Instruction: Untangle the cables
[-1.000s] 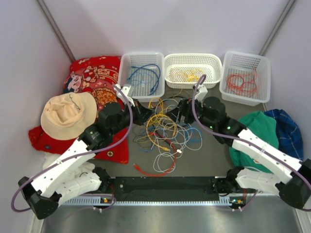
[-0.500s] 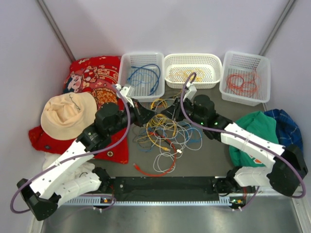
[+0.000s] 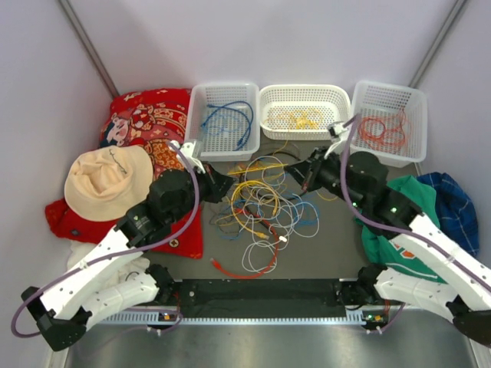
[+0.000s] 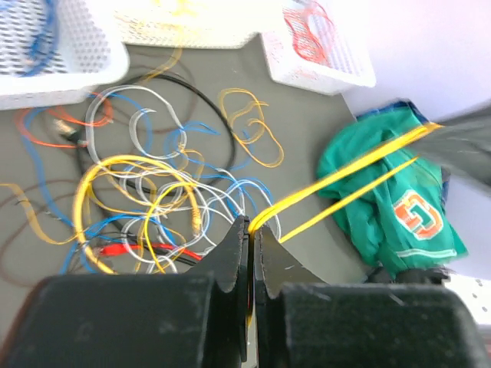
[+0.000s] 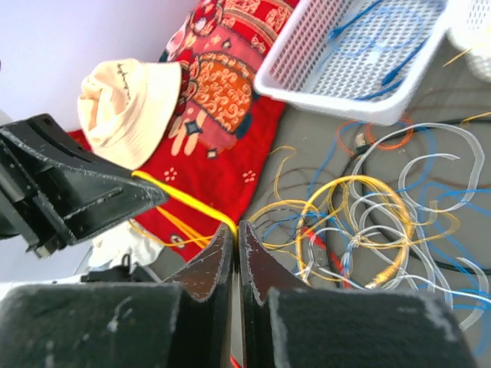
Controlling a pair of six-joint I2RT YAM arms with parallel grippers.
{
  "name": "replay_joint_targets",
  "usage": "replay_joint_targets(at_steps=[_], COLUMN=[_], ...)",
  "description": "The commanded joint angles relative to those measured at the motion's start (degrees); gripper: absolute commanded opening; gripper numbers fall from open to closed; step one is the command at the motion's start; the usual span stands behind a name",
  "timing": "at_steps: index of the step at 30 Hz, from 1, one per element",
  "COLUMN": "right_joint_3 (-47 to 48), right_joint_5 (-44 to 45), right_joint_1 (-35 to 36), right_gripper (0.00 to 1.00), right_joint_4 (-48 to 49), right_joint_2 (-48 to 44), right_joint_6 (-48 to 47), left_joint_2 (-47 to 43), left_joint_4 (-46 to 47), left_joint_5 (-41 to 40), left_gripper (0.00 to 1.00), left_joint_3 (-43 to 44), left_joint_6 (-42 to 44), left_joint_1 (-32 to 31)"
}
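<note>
While the tangle of cables (image 3: 261, 215) lies on the grey table (image 3: 330, 245) before three white baskets (image 3: 304, 89), the left gripper (image 4: 250, 230) and right gripper (image 5: 235, 228) each clamp one yellow cable (image 4: 345, 173) stretched taut between them.

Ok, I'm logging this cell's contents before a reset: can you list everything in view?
baskets: three, white, row at far edge
basket cables: several; blue in left basket, yellow in middle, orange in right
cable pile: many; yellow, white, blue, red, black; table centre
taut cable: one, yellow, stretched between both tools
hat: one, cream, on the red cloth
red cloth: one, patterned, left side
shirt: one, green, right side
blue cloth: one, beside the shirt
left tool: black, shut on taut cable
right tool: black, shut on taut cable
</note>
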Motion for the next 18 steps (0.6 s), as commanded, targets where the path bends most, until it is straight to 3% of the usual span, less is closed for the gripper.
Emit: replay_joint_targets(at_steps=[1, 6, 13, 15, 16, 17, 18], right_joint_3=[6.8, 11.81, 12.17, 11.38, 11.03, 10.24, 9.62], right_joint_5=[16.25, 21.08, 21.71, 18.47, 16.36, 11.12, 8.37], right_joint_1=[-2.37, -2.37, -2.37, -2.37, -2.37, -2.37, -2.37], right_gripper=[0.0, 0.0, 0.0, 0.0, 0.02, 0.14, 0.35], right_joint_4=[-13.08, -20.38, -22.06, -21.27, -19.87, -18.81, -17.76], right_joint_2=[-6.64, -8.66, -10.07, -10.16, -9.99, -9.9, -9.37], right_joint_6=[-6.1, -7.24, -6.98, -6.98, -7.07, -6.72, -6.28], left_joint_2=[-2.88, -0.68, -2.26, -2.43, -2.43, -3.04, -3.22], left_joint_4=[-11.54, -15.59, -12.61, -11.82, -11.21, -9.46, -8.31], left_joint_5=[-19.52, -24.88, -22.35, -20.86, -18.85, -17.52, -16.29], left_gripper=[0.0, 0.0, 0.0, 0.0, 0.0, 0.0, 0.0], left_joint_3=[-1.11, 0.2, 0.12, 0.73, 0.82, 0.82, 0.82], left_joint_6=[1.72, 0.75, 1.28, 1.8, 1.98, 2.06, 2.07], left_joint_1=[1.95, 2.13, 2.22, 2.22, 2.22, 2.22, 2.22])
